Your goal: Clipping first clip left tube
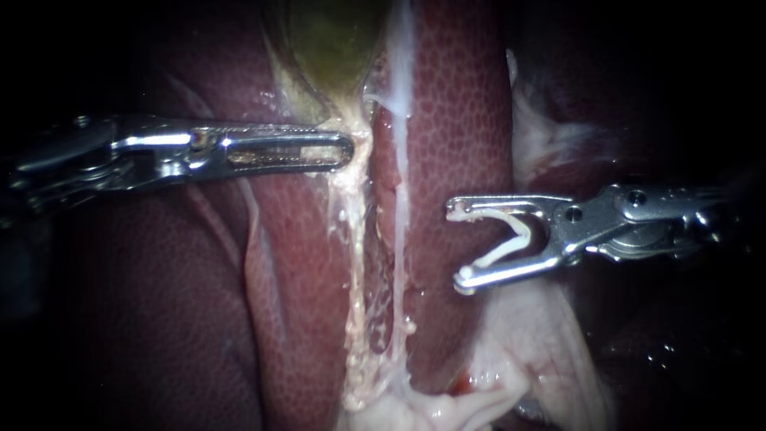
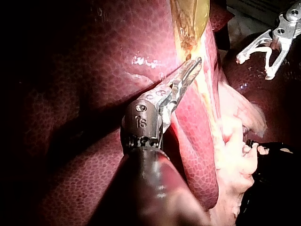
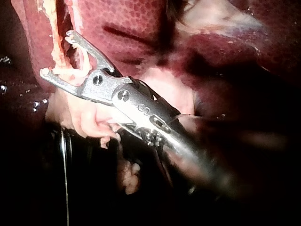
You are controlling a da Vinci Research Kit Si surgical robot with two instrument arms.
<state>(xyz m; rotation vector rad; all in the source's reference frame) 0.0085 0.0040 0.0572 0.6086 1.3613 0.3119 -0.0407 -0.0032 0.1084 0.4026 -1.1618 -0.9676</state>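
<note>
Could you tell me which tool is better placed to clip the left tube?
Right: its silver tool holds an open white clip, facing the pale left tube; the left tool carries none.

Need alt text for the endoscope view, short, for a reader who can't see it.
The right instrument, its jaws spread wide and holding a white clip, sits clear of the right tube and the left tube beyond it. Both pale tubes run down the liver. The left instrument reaches the pale tissue just under the greenish gallbladder.
</note>
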